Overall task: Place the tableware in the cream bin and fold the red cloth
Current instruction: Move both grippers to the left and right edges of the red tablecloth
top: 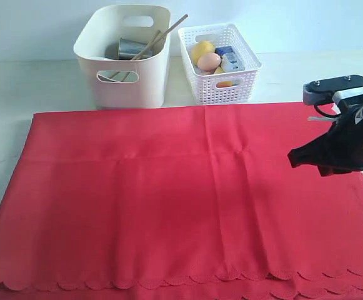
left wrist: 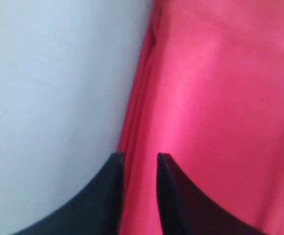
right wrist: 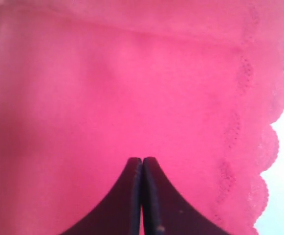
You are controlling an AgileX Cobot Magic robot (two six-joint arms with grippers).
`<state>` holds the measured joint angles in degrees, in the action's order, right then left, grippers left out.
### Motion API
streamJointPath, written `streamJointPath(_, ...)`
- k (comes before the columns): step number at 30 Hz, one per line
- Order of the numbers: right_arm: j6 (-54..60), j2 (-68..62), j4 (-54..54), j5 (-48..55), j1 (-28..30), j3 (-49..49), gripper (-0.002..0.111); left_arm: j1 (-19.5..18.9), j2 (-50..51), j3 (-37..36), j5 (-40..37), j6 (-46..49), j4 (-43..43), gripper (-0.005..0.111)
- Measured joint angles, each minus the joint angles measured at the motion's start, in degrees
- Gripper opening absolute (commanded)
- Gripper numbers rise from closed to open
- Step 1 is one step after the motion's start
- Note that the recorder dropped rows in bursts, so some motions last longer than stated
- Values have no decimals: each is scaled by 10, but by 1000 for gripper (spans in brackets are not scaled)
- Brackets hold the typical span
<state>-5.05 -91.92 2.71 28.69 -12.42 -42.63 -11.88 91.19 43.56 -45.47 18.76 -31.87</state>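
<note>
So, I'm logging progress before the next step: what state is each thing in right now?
red cloth: spread flat, two scalloped layers showing at the near edge.
cream bin: upright, holding the steel cup and chopsticks.
white lattice basket: upright, holding a lemon and other items.
left gripper: open, at the cloth's side edge, empty.
right gripper: shut, over the cloth, nothing seen in it.

Left gripper (left wrist: pixel 139 156) has its jaws a little apart; right gripper (right wrist: pixel 142 159) has them pressed together, its arm (top: pixel 350 140) reaching inward.
</note>
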Motion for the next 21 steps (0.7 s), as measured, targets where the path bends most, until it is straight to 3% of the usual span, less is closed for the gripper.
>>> streamJointPath(7, -14, -33, 4, -14, 26, 0, 0, -1, 50, 25, -7, 40, -1, 50)
streamJointPath(21, -52, -67, 75, -33, 31, 0, 0, -1, 136, 47, -47, 175, -74, 52)
